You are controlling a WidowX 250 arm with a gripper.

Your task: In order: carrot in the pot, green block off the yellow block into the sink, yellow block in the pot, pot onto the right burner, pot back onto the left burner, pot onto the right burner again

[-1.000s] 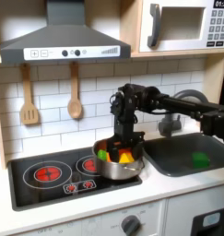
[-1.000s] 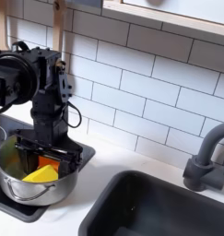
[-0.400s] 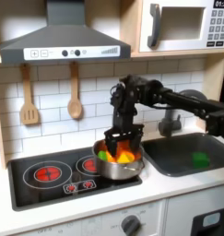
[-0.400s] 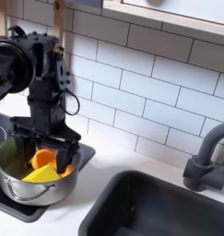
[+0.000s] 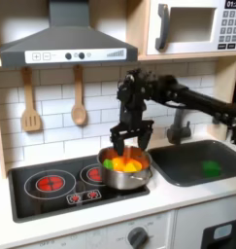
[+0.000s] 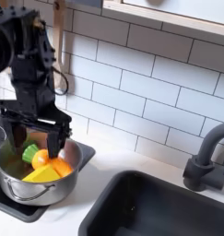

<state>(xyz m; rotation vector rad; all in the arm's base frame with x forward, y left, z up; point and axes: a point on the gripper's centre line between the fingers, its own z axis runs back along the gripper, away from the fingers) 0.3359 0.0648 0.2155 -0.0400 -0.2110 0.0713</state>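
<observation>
The steel pot point(image 5: 123, 181) point(image 6: 30, 193) sits at the stove's right end in the first exterior view, just right of the right burner point(image 5: 94, 174). Inside it lie the yellow block point(image 5: 133, 166) point(image 6: 43, 172) and the orange carrot point(image 5: 118, 160) point(image 6: 61, 168), whose green top point(image 6: 30, 152) points to the second exterior view's left. My gripper point(image 5: 127, 142) point(image 6: 32, 140) hangs open at the pot's rim, holding nothing. The green block point(image 5: 212, 167) lies in the sink point(image 5: 192, 171).
The left burner point(image 5: 53, 181) is bare. A faucet point(image 5: 178, 124) point(image 6: 204, 161) stands behind the sink basin point(image 6: 169, 210). A wooden spatula point(image 5: 30, 102) and spoon point(image 5: 79, 99) hang on the tiled wall. A range hood and microwave are overhead.
My gripper is lifting out of the pot and now hangs open at its rim. The pot and its contents stay in place.
</observation>
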